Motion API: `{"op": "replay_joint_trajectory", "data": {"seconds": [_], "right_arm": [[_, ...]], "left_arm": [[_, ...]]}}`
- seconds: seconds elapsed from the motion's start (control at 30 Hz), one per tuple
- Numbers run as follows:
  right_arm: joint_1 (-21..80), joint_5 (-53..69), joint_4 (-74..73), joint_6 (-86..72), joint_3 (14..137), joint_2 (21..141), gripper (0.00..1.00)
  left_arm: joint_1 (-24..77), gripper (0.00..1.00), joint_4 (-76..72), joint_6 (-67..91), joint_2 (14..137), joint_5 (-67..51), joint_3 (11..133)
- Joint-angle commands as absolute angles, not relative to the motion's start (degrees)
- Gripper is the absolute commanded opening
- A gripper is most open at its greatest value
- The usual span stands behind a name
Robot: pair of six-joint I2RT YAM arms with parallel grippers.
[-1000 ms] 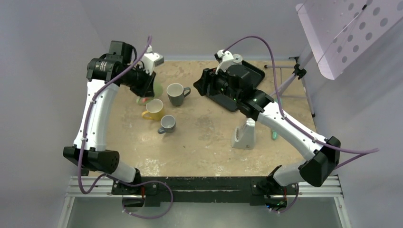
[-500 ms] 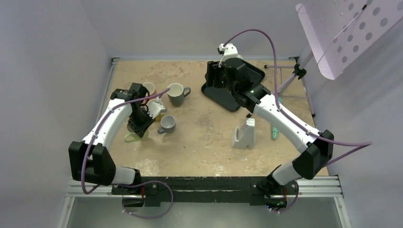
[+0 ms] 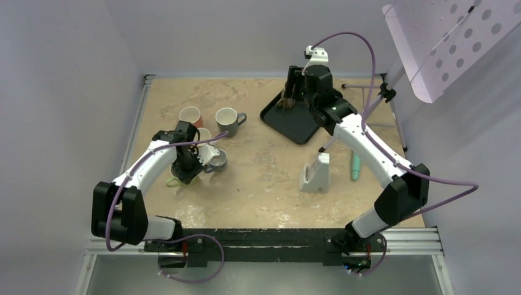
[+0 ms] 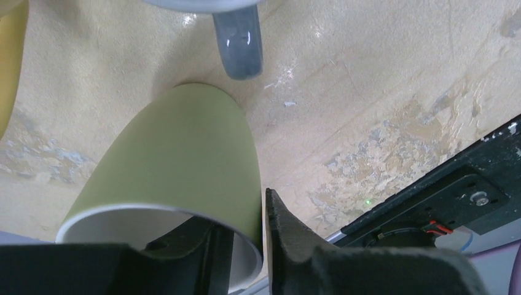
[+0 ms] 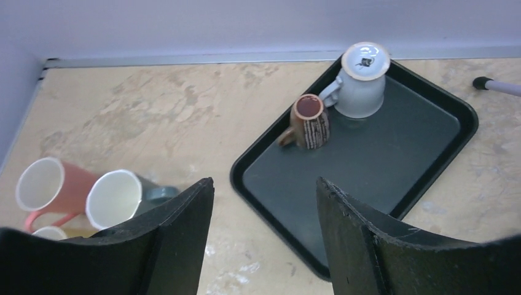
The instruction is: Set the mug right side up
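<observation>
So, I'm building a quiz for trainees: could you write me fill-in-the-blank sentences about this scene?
The left claw grips the green mug by its ___.
The white mug sits on the ___ tray.
The right claw is ___.
Missing words: rim; black; open.

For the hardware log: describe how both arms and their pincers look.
Left arm and right arm: white tubular links, bulky black joints, a purple cable looped along each. Left pincer and right pincer: two matte black, wedge-shaped fingers each.
</observation>
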State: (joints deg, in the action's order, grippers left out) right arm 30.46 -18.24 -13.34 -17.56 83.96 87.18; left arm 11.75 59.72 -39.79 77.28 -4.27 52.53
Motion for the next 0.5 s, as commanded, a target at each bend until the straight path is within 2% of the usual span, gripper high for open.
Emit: {"op": "replay_joint_trajectory", "data": {"seconds": [0.0, 0.07, 0.17, 0.33, 0.47], "right_arm": [[27.26, -22.27, -11.95, -16.93, 89.07, 93.06, 0.66], [25.06, -21.70, -12.66, -16.48, 91.96, 96.99, 0.66], [21.30, -19.71, -15.18, -17.16, 99.82, 104.46, 0.66], [18.70, -17.68, -19.90, -16.39, 112.22, 116.36, 0.66], [18.97, -15.81, -21.45, -16.57, 116.59, 121.48, 0.66]], "left_arm": [[11.56, 0.36, 57.99, -42.69, 78.34, -6.72, 52.25], [11.51, 0.47, 60.04, -42.71, 77.39, -7.71, 53.67], [11.52, 0.57, 64.17, -42.18, 75.66, -9.73, 57.30], [11.43, 0.62, 71.68, -40.79, 74.41, -11.95, 64.96], [11.43, 0.64, 74.75, -39.56, 73.47, -13.12, 69.66]]}}
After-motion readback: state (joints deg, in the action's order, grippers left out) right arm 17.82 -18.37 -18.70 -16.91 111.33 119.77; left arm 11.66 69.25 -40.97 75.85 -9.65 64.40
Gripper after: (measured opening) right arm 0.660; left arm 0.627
